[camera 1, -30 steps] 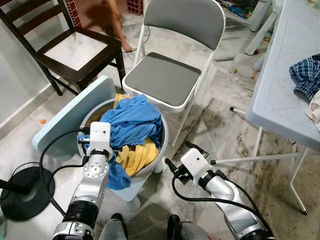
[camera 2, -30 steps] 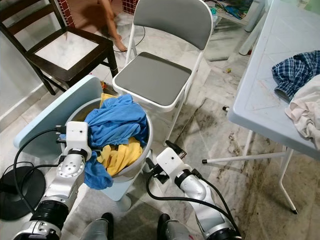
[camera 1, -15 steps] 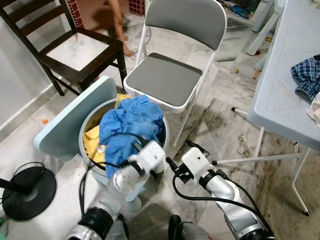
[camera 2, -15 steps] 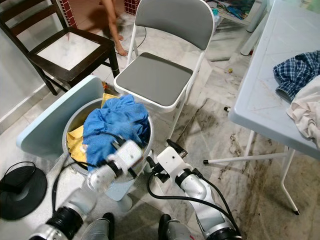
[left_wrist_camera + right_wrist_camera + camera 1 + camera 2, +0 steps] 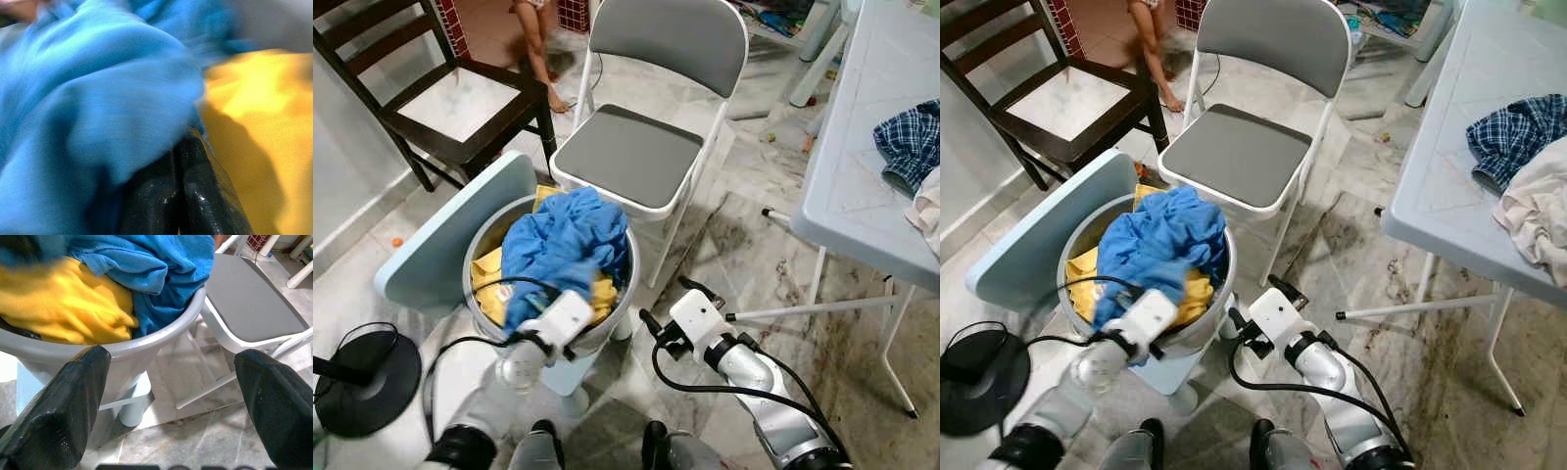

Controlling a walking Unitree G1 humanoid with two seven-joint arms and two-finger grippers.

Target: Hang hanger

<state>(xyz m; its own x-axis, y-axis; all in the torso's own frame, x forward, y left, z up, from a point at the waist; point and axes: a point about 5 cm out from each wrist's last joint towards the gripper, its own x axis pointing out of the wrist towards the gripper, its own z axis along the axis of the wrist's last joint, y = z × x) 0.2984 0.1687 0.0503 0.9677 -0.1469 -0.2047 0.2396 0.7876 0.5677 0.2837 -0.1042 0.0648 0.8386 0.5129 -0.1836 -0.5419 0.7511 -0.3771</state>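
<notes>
A household robot stands over a grey laundry tub [image 5: 625, 294] heaped with a blue garment [image 5: 563, 240] and yellow cloth [image 5: 489, 274], the backrest of the pale blue chair it stands on at nine o'clock. The left gripper [image 5: 178, 196] is pushed in at the tub's near edge, six o'clock of the pile, its jaws pressed together with blue fabric draped over them; whether any cloth is actually pinched between them cannot be told. The right gripper [image 5: 171, 382] hovers just outside the tub at four o'clock, jaws spread wide and holding nothing. No hanger can be made out anywhere; if one is present, it is probably buried under the clothes. A grey folding chair [image 5: 631, 152] stands at twelve o'clock, a dark wooden chair [image 5: 460, 108] at ten, and a pale bench [image 5: 862, 196] carrying a plaid shirt [image 5: 911, 142] at three. The likeliest trouble is that the left arm, blurred in motion, drags the loose blue garment over the rim and onto the floor, or snags its own trailing cable [image 5: 470, 343] on the tub and tips it.
</notes>
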